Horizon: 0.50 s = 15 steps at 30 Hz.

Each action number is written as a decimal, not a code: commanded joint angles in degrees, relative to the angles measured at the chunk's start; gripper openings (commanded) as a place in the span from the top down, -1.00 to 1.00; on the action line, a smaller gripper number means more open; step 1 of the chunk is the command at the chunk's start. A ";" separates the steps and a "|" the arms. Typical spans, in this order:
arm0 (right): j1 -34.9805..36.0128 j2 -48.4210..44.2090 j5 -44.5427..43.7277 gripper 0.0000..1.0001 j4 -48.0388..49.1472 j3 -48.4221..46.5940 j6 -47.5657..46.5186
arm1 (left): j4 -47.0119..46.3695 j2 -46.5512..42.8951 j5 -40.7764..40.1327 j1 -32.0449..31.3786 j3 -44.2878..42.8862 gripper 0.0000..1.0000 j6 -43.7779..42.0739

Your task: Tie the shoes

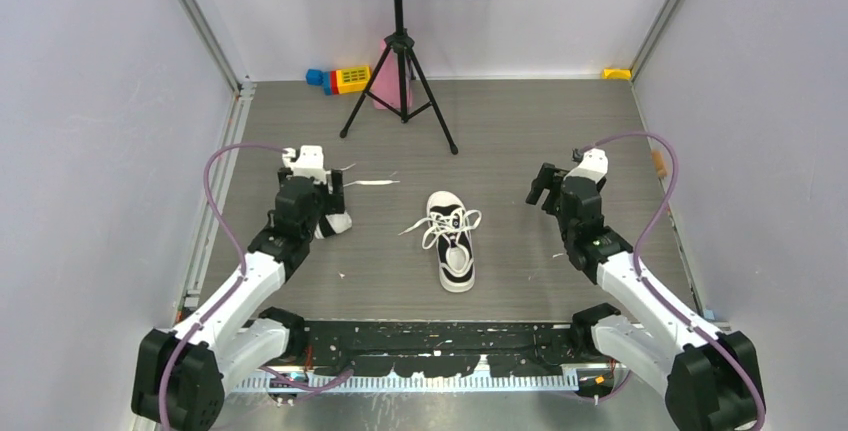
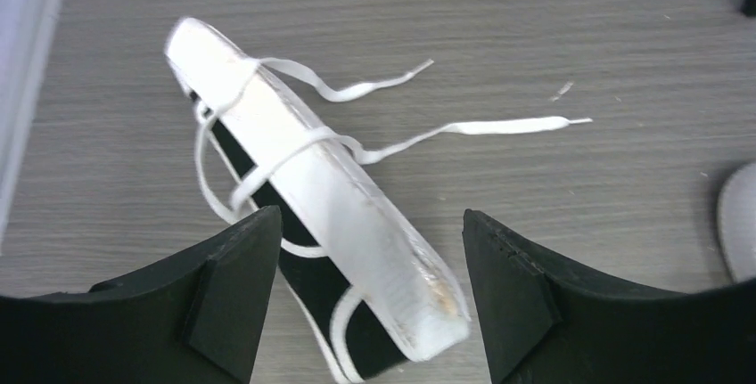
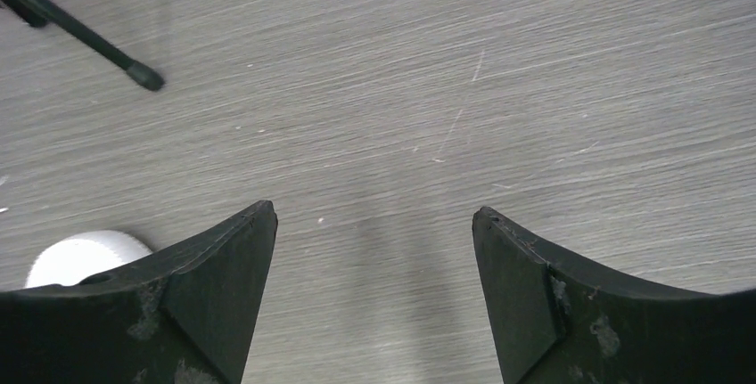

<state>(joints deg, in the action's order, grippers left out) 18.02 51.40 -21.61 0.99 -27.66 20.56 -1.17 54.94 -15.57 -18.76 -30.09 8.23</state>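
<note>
One black sneaker with a white sole (image 1: 452,241) stands upright in the middle of the floor, its white laces tied in a bow. The other sneaker (image 2: 330,197) lies on its side with the sole turned up, and its laces (image 2: 481,127) trail to the right. In the top view this second shoe (image 1: 338,222) is mostly hidden under my left arm. My left gripper (image 2: 370,250) is open, with the heel end of the tipped shoe between its fingers, not gripped; it also shows in the top view (image 1: 335,191). My right gripper (image 3: 374,232) is open and empty over bare floor, right of the upright shoe (image 3: 85,255); the top view shows it too (image 1: 545,186).
A black music stand on a tripod (image 1: 400,81) stands at the back centre; one leg (image 3: 89,41) shows in the right wrist view. Coloured toy blocks (image 1: 340,79) and a pink object (image 1: 385,86) lie by it. A yellow piece (image 1: 617,73) sits back right. Walls close in on both sides.
</note>
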 commanded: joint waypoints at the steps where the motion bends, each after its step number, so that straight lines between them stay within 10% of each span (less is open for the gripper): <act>1: -1.28 3.84 -6.15 -0.71 13.90 0.64 -8.25 | -15.81 -1.38 -6.52 0.72 6.19 -0.58 -9.39; 15: -12.02 25.02 -10.55 -0.87 47.87 10.58 -12.37 | -40.09 19.27 0.80 8.26 11.03 -0.85 -12.13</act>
<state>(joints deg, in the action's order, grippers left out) 6.90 73.06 -30.81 29.30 -20.18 9.63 -35.07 71.35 -18.57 -13.52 -18.90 -2.28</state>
